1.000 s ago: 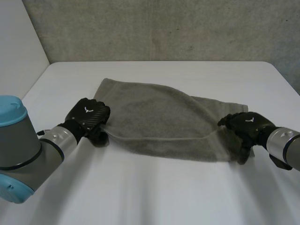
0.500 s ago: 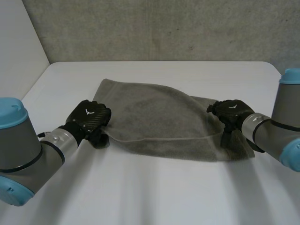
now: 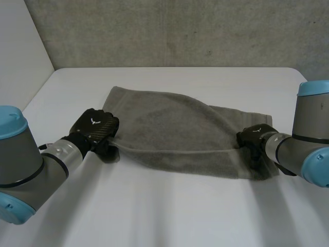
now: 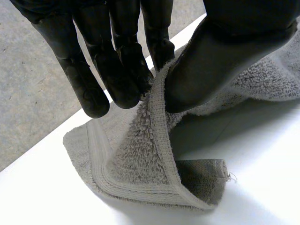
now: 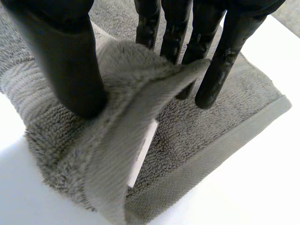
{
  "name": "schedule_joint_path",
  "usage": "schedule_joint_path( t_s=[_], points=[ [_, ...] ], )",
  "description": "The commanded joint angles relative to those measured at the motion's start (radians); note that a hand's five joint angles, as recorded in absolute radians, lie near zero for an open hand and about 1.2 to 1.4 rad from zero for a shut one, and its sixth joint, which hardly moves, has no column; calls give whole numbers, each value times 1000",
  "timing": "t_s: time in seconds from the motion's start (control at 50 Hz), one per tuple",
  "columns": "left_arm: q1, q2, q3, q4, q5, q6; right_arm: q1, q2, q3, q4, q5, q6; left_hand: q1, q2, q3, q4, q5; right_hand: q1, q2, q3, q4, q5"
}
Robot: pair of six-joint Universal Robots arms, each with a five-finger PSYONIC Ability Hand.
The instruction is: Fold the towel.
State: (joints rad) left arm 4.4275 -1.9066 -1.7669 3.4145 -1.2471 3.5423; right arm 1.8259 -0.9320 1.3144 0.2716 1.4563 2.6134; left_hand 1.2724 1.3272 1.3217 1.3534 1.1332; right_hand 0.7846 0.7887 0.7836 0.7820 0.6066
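Towel (image 3: 175, 128), front left corner in pinch of left hand (image 3: 97, 128); right hand (image 3: 253, 140) still closing on the right one

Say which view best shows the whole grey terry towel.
Head view: the grey terry towel lies across the white table, nearly its full outline visible. Wrist views each show one edge close up.

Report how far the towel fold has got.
Done: the left hand pinches one end of a long edge of the towel. In hand: the right hand is closing on the other end; that edge is raised slightly off the table. Left: carrying it over to the far side and laying it flat.
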Motion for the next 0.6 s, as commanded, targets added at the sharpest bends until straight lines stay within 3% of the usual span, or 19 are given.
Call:
schedule_joint_path(
  t_s=[0.02,0.16,0.28,0.32,0.34,0.38,0.48,0.6],
  points=[
    [3,-3,3,2,0,1,-4,-89,37,24,-10,7,124,69,75,43,89,204,200,205,207,207],
    [7,-38,12,26,-3,4,-1,-212,143,14,-45,14,124,69,75,43,89,539,535,540,541,542],
    [7,-92,17,80,-6,13,-2,-261,215,-23,-68,17,118,64,69,37,83,601,597,602,604,604],
    [7,-130,24,120,-9,15,-5,-298,264,-60,-85,31,-182,-237,-232,-263,-218,604,600,605,607,607],
    [7,-131,24,120,-9,15,-5,-298,264,-60,-85,31,-184,-239,-233,-265,-219,604,600,605,607,607],
    [6,-166,33,158,-12,21,-29,-330,304,-87,-105,54,-389,-443,-438,-470,-424,607,603,608,609,610],
    [6,-212,56,189,-17,46,-65,-360,336,-95,-151,79,-519,-573,-568,-599,-554,612,608,613,614,615],
    [4,-255,93,204,-35,99,-120,-401,344,-94,-192,99,-522,-576,-571,-603,-557,612,608,613,614,615]
  ],
)
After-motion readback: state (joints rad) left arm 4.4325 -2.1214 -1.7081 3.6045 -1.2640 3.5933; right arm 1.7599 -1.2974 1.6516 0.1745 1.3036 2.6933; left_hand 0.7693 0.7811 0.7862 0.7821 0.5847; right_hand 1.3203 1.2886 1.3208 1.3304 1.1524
